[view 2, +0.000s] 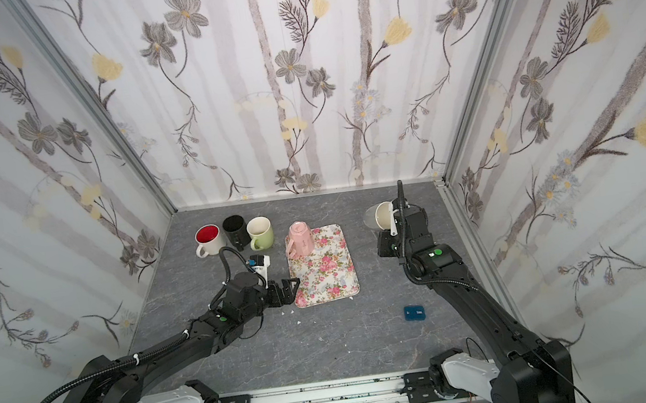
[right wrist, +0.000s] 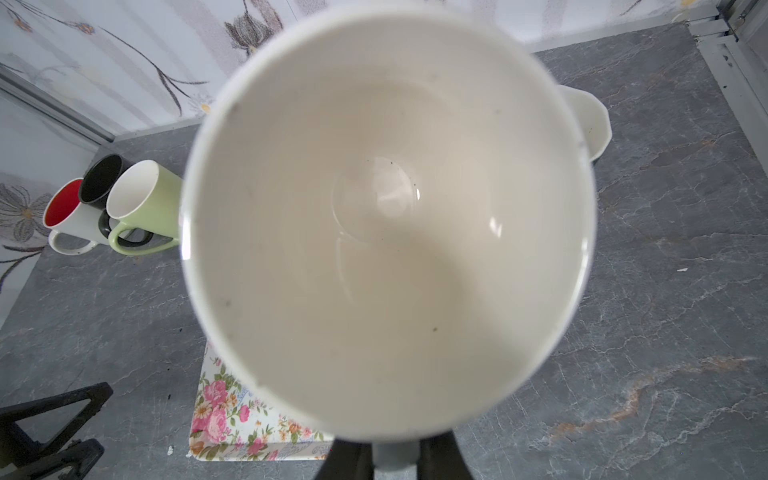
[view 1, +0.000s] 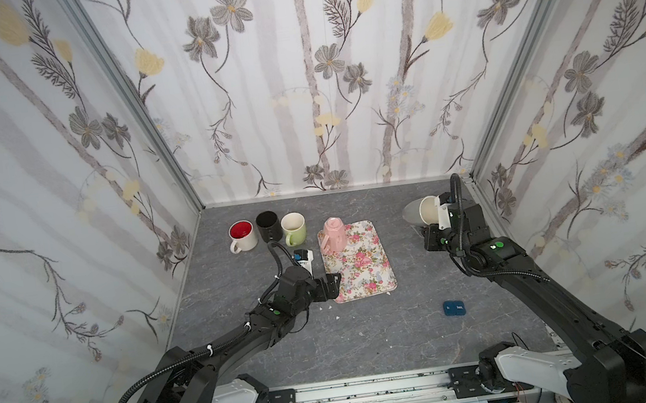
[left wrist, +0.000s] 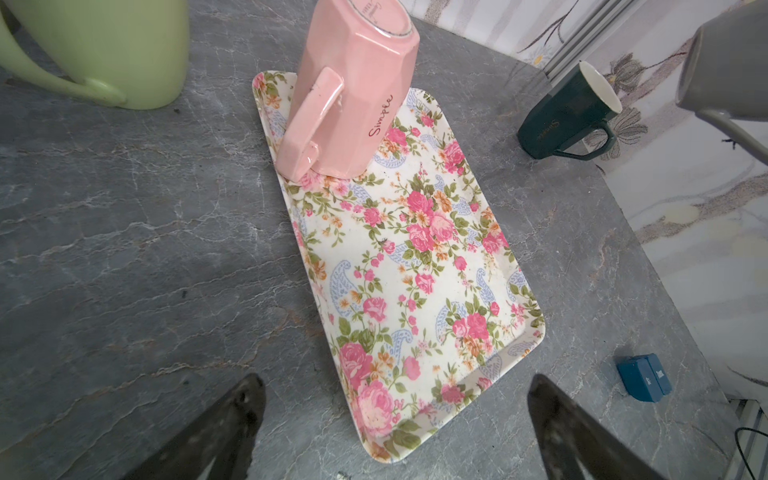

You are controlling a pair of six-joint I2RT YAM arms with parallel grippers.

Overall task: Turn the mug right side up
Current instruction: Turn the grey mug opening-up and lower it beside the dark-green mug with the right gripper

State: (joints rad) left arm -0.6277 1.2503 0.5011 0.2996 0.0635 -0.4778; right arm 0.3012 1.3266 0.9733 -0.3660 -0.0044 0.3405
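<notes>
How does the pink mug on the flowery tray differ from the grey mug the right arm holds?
The pink mug stands upside down on the tray; the grey mug is tipped sideways in the air. Nothing grips the pink mug; the right tool is shut on the grey mug's handle. The pink mug is faceted; the grey mug's rim is round. Both have handles.

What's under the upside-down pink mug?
The pink mug stands mouth-down on the far end of the floral tray, which lies on the grey table. Its base faces up. Whether anything sits beneath it cannot be seen; its walls cover that space.
</notes>
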